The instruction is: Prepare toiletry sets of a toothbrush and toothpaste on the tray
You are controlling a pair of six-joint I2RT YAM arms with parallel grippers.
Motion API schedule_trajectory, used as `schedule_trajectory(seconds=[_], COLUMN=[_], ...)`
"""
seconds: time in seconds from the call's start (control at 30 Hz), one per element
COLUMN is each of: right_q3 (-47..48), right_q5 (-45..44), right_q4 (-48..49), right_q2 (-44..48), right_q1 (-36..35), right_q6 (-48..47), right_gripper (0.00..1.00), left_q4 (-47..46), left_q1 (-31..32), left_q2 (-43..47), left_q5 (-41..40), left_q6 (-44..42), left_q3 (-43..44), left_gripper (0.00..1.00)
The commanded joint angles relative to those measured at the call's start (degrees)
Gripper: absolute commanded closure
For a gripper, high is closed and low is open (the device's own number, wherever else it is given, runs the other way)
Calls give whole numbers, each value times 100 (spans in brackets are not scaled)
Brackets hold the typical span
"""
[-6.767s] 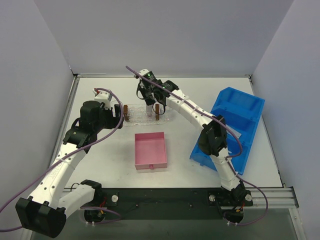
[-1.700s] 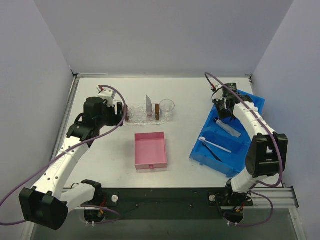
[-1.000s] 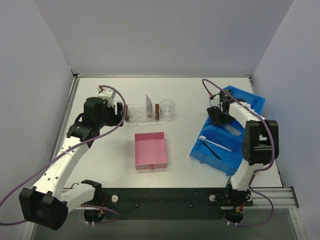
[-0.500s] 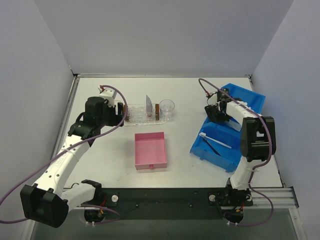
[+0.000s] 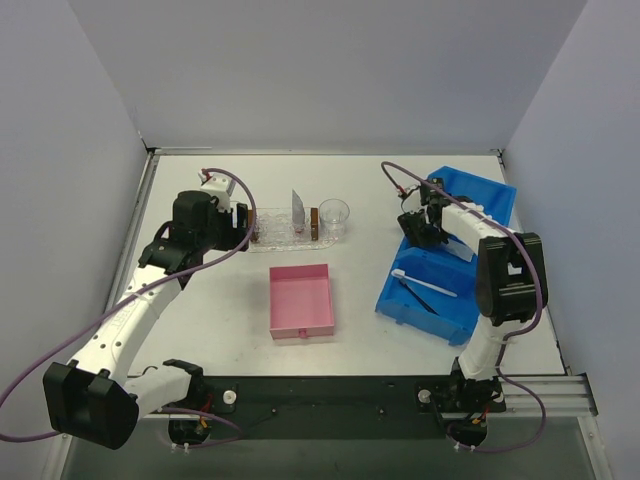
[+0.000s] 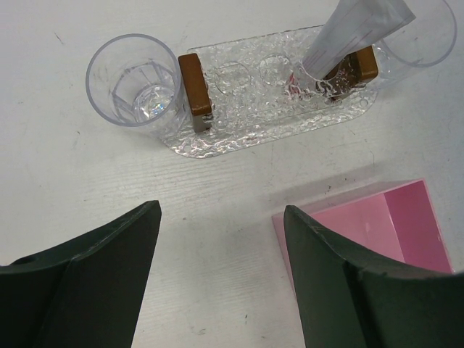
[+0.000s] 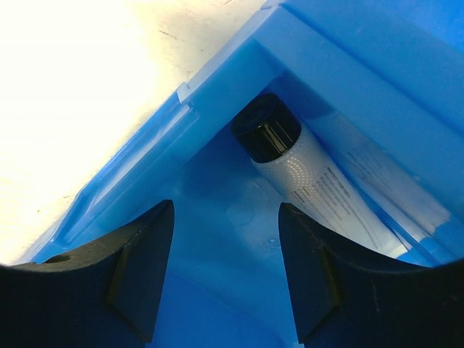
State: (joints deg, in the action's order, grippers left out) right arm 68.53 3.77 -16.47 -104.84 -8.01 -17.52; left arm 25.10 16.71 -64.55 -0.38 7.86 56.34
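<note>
Tray (image 6: 246, 123) — long oval of clear, bumpy plastic, lying on the white surface (image 5: 200, 320) toward its far side, left of centre. Two brown upright blocks: one (image 6: 194, 85) near the left end, one (image 6: 357, 67) near the right end. Round hollows show in the tray floor between them.

Toothpaste tube (image 6: 355, 29) — flat, silver-grey, standing in the tray with its lower end just beside the right block, leaning a little.

Second toothpaste tube (image 7: 326, 192) — lying in the blue bin (image 5: 475, 192), black cap (image 7: 266, 128) pointing toward a corner of its compartment, printed body running away toward the right of the right wrist view.

Toothbrush (image 5: 428, 283) — white, lying across the bin compartment nearest the arm bases.

Clear cup (image 6: 134, 80) — upright on the surface, touching or just beside the tray's left end, nothing in it.

Second clear cup (image 5: 334, 214) — upright at the tray's right end, just beside the right block.

Pink box (image 5: 300, 300) — square, open-topped, on the surface nearer the arm bases than the tray, apart from it.

Left pincer (image 6: 217, 283) — spread wide, holding nothing, hovering over bare surface near the tray's left half, between the tray and the pink box's corner.

Right pincer (image 7: 225, 275) — spread apart, holding nothing, lowered inside the blue bin, the capped end of the second tube lying just ahead of its fingers; whether they touch the tube cannot be told.
</note>
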Motion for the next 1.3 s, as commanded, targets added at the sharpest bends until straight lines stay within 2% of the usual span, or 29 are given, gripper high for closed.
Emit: schedule_trajectory(seconds=[0.0, 0.23, 0.43, 0.7, 0.97, 1.17, 1.27], right_q3=[168, 520, 424, 389, 512, 161, 274], right_q5=[-297, -228, -105, 19, 71, -359, -658], right_q4=[-331, -296, 126, 346, 74, 390, 416], right_q2=[429, 157, -37, -432, -538, -178, -142], right_q1=[-78, -78, -113, -130, -148, -254, -245], right_q6=[-277, -805, -1095, -1043, -999, -1236, -1429], right_gripper=[44, 44, 43, 42, 44, 48, 48], left_q4=[-207, -216, -155, -164, -155, -181, -199], left_q1=[-45, -36, -45, -54, -54, -54, -54], left_q2=[-5, -40, -13, -31, -40, 48, 22], left_q5=[38, 188, 161, 144, 170, 223, 293], left_q6=[14, 49, 5, -4, -21, -3, -12], left_q3=[237, 220, 237, 299, 308, 194, 176], left_gripper=[21, 21, 21, 21, 21, 21, 21])
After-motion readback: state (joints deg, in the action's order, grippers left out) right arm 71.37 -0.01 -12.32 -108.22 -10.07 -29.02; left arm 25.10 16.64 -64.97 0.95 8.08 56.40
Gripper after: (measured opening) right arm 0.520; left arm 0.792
